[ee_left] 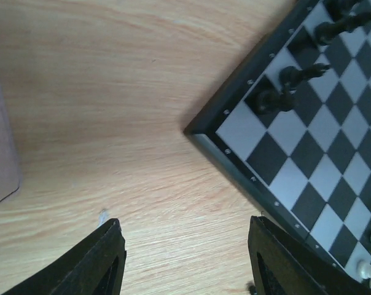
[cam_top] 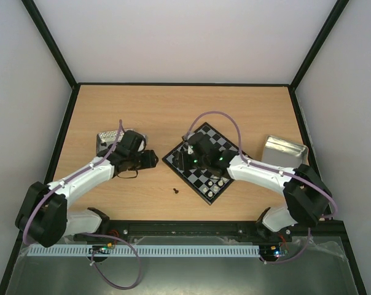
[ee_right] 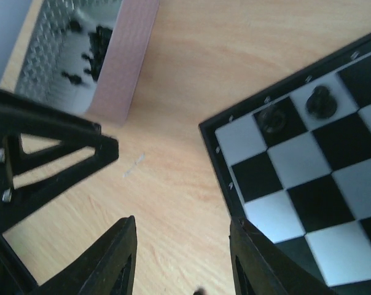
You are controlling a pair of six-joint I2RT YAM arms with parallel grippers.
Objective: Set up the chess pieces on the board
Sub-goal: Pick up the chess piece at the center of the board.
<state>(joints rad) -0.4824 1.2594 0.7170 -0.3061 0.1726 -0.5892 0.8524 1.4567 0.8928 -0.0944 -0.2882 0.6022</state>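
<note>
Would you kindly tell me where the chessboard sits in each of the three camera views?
Top external: chessboard at centre, turned like a diamond, partly under the right arm.
Left wrist: chessboard fills the right side, one corner pointing left.
Right wrist: chessboard fills the right side, corner at mid-frame.
Shared landmark: that corner, leftmost in the top view, with black pieces on the squares beside it.

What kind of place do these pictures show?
Probably a robotics lab cell: a wooden table walled by plain white panels, left arm and right arm bolted at its near edge, a chessboard laid out.
</note>
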